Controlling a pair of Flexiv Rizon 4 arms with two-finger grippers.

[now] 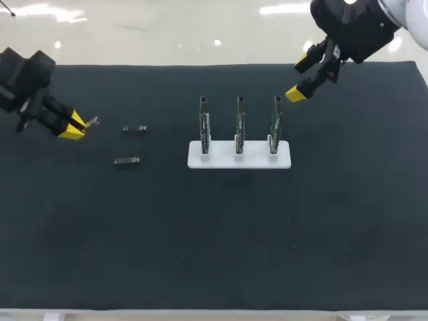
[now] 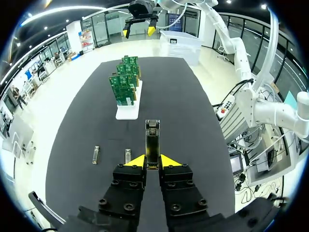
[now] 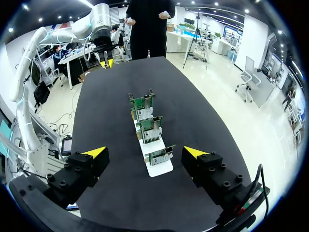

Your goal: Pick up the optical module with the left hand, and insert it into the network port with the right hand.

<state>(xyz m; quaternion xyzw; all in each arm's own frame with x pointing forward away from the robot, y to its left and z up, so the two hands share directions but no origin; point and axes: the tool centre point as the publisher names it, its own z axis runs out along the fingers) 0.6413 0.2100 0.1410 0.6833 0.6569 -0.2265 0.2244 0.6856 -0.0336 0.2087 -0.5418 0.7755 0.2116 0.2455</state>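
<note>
My left gripper (image 1: 75, 127) hovers over the table's left side, shut on a slim metal optical module (image 1: 92, 121). In the left wrist view the module (image 2: 152, 140) sticks out forward from between the yellow tips of that gripper (image 2: 152, 163). Three green network boards (image 1: 239, 124) stand upright in a white base (image 1: 239, 160) mid-table. My right gripper (image 1: 299, 78) hangs open above the far right of the boards, holding nothing. In the right wrist view its fingers (image 3: 95, 152) stand wide on both sides of the row of boards (image 3: 152, 129), well above them.
Two more optical modules (image 1: 135, 129) (image 1: 126, 160) lie flat on the black mat, just right of my left gripper. They also show ahead of the left gripper (image 2: 96, 154) (image 2: 127, 155). The white base (image 2: 129, 110) lies further ahead.
</note>
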